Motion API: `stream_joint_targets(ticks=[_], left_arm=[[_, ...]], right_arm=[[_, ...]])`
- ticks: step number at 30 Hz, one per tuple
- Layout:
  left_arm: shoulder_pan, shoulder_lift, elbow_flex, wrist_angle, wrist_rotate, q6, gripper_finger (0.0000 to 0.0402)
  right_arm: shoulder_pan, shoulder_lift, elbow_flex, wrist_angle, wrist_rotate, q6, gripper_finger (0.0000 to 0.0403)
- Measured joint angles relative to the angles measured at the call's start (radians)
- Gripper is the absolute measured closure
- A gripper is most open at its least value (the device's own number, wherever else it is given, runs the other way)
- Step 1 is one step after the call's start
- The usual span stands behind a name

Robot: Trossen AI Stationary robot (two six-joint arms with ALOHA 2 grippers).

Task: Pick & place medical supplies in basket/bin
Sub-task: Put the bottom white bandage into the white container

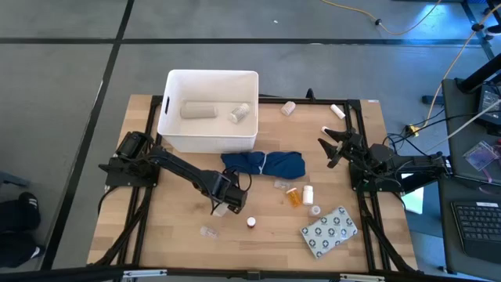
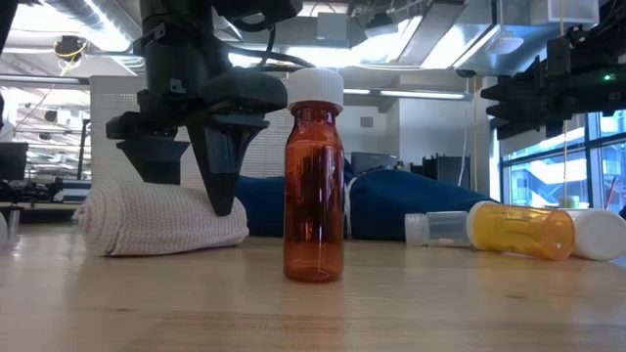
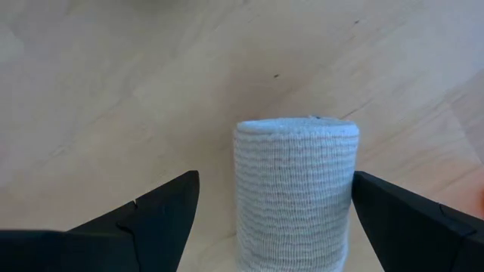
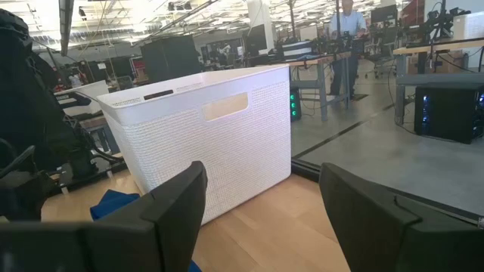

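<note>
Near the desk's front, left tool [image 1: 223, 205] low over a gauze roll [image 3: 295, 189], fingers apart on either side, nothing gripped yet. Best to sink until the roll sits centred between the pads, then close gently, as soft gauze deforms. Brown vial [image 2: 314, 176] upright just beside, so lift straight up. White bin [image 1: 208, 110] at the far left, reached over the blue cloth [image 1: 264, 164]. Right tool [image 1: 332, 146] spread wide, idle at right.

White woven gauze roll [image 3: 295, 189] on its side on desk, between fingers of my spread left claw [image 1: 222, 205]. White rectangular plastic tub [image 1: 174, 135] at desk's far edge holds second gauze roll [image 1: 198, 110] and small vial [image 1: 239, 113]. Amber bottle with white cap [image 2: 315, 176] upright nearby; orange pill bottle [image 2: 520, 229] lying flat.
</note>
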Motion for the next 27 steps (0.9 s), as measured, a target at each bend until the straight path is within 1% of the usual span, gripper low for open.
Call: stream_joint_targets(ticks=[6,10,14,16,18,24,27], left_arm=[[-0.015,0.0,0.0,0.0,0.014,-0.044,0.0068],[-0.017,0.0,0.0,0.0,0.069,-0.013,0.0068],[-0.017,0.0,0.0,0.0,0.051,0.02,0.0073],[-0.017,0.008,0.0,0.006,0.038,0.052,0.0083],[-0.017,0.02,0.0,0.005,0.05,0.074,0.0097],[-0.01,0.081,0.005,0.005,0.186,0.101,0.0139],[-0.007,0.082,0.007,-0.003,0.195,0.13,0.0167]], right_arm=[[0.0,0.0,0.0,0.0,0.0,0.0,0.0146],[0.0,0.0,0.0,0.0,0.0,-0.003,0.0146],[0.0,0.0,0.0,0.0,0.0,-0.027,0.0146],[0.0,0.0,0.0,0.0,0.0,-0.029,0.0146],[0.0,0.0,0.0,0.0,0.0,-0.03,0.0146],[0.0,0.0,0.0,0.0,0.0,-0.029,0.0146],[0.0,0.0,0.0,0.0,0.0,-0.044,0.0146]])
